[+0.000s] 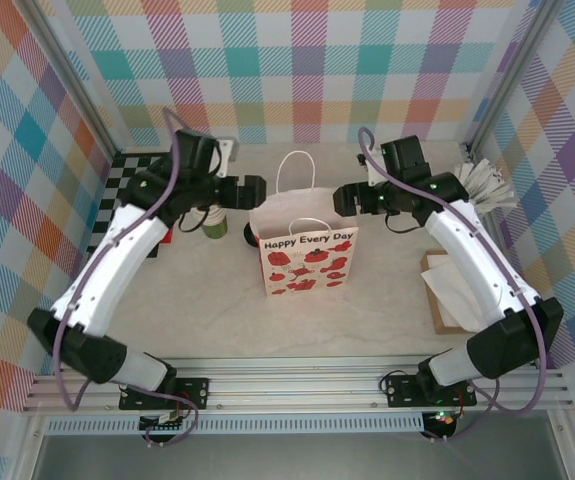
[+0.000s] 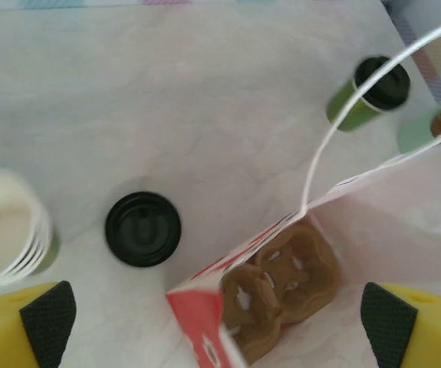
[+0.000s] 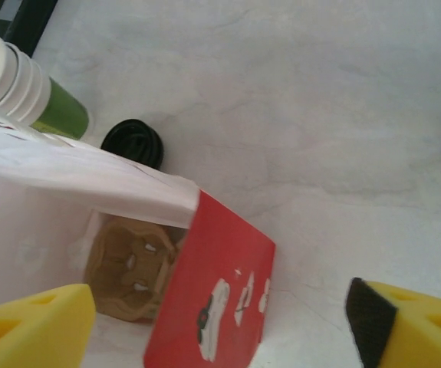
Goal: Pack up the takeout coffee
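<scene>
Left fingers point(image 2: 47, 322) spread wide, empty, over paper bag point(image 2: 404, 207) mouth. Right fingers point(image 3: 370, 322) also apart, straddling bag's red side, likely to steady it for you. Takeout coffee point(image 2: 142, 228) upright on desk point(image 2: 166, 92) behind and right of bag, away from cup stack point(image 2: 5, 222), not yet packed. Cardboard carrier point(image 2: 281, 284) waits inside bag.

Pastel plaid walls point(image 1: 307, 60) enclose the table point(image 1: 217, 310) on three sides, with aluminium posts point(image 1: 79, 85) at the far corners. Its top is pale and marbled, evenly lit; a slotted aluminium rail point(image 1: 297, 385) runs along its near edge.
</scene>
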Tool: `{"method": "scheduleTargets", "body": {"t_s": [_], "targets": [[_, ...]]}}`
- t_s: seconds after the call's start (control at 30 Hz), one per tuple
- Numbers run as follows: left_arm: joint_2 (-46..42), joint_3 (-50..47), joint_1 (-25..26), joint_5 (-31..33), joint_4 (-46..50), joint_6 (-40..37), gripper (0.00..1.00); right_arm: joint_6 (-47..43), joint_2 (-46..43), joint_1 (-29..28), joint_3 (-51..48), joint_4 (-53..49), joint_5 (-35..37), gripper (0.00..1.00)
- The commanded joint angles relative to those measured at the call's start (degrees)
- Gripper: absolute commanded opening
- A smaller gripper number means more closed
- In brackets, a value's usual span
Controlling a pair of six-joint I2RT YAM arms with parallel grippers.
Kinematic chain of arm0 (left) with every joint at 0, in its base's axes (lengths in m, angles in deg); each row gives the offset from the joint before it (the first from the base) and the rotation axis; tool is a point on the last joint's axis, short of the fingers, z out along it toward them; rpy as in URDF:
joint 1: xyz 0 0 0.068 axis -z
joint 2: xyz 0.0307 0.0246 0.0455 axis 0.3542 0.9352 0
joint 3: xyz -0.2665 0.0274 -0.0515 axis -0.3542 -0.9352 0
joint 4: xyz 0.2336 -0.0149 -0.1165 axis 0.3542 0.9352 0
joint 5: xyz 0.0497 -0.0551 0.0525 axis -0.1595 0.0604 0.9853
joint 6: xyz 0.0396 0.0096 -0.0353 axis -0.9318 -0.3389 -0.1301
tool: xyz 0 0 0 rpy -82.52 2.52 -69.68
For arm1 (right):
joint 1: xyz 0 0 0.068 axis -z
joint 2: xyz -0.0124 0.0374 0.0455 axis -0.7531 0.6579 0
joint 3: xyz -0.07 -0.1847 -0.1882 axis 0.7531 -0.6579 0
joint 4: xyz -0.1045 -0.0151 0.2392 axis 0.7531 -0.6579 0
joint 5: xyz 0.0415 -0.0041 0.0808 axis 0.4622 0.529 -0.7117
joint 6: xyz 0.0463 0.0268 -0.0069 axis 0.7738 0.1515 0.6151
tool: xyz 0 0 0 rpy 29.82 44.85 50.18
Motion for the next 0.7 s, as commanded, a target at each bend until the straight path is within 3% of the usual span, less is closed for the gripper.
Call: {"method": "scheduleTargets", "body": {"t_s": [0.0,0.13,0.23,0.4,0.53,0.67], "targets": [[-4.4,-6.4,2.3,5.6,1.9,15.7,0.91,-7.4,4.0,0.4,4.0,-2.2,-3.8,0.74],[-5.5,-11.0,5.1,3.8,-1.4,21.7,0.76,-7.0,7.8,0.1,8.4,-5.3,-1.9,0.59],[-3.7,-10.9,5.6,5.4,-1.0,21.9,0.60,-5.2,7.5,-0.6,8.5,-5.6,-1.9,0.53],[-0.7,-10.3,5.7,2.6,-5.0,20.0,0.39,0.3,6.0,-3.2,7.0,-6.6,1.6,0.39],[2.9,-7.0,5.6,2.3,-4.8,17.1,0.07,6.8,3.9,-4.7,6.0,-8.5,5.5,0.31],[5.9,-2.5,4.8,5.7,-3.8,13.3,0.02,10.7,1.8,-6.5,5.6,-12.1,5.2,0.31]]}}
